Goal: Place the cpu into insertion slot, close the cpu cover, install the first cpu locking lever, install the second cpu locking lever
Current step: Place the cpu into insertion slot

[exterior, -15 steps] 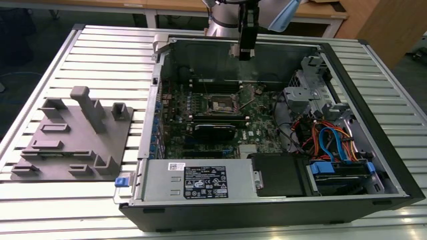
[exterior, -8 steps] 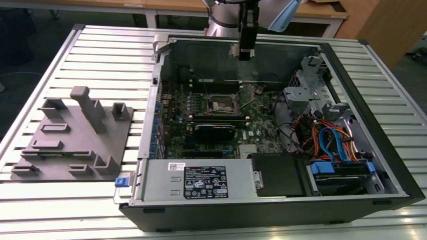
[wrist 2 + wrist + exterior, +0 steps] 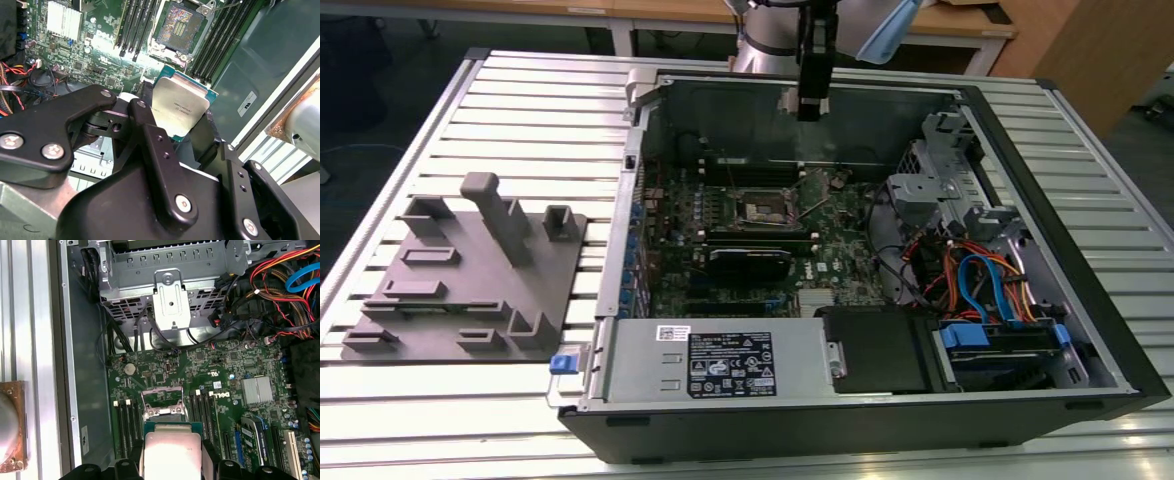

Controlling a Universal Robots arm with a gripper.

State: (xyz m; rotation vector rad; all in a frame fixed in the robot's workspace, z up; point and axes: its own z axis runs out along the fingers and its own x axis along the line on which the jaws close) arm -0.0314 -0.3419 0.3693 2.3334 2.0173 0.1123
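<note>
The cpu (image 3: 181, 106) is clamped, silver top showing, between the black fingers (image 3: 145, 129) of the pincer (image 3: 175, 125). It hangs clear of the insertion slot (image 3: 180, 24), whose pins lie uncovered on the green board (image 3: 210, 365) inside the open case (image 3: 854, 435) on the tabletop (image 3: 520, 110).

Your open computer case (image 3: 854, 422) sits on a slatted table (image 3: 534, 110); a grey fixture tray (image 3: 464, 288) lies to the exterior view's left.

Case (image 3: 854, 425) on bench (image 3: 520, 100); fixture plate (image 3: 454, 300) at its 9 o'clock, exterior view; insertion slot (image 3: 767, 207) inside case; cpu (image 3: 182, 105) in claw (image 3: 176, 124).
</note>
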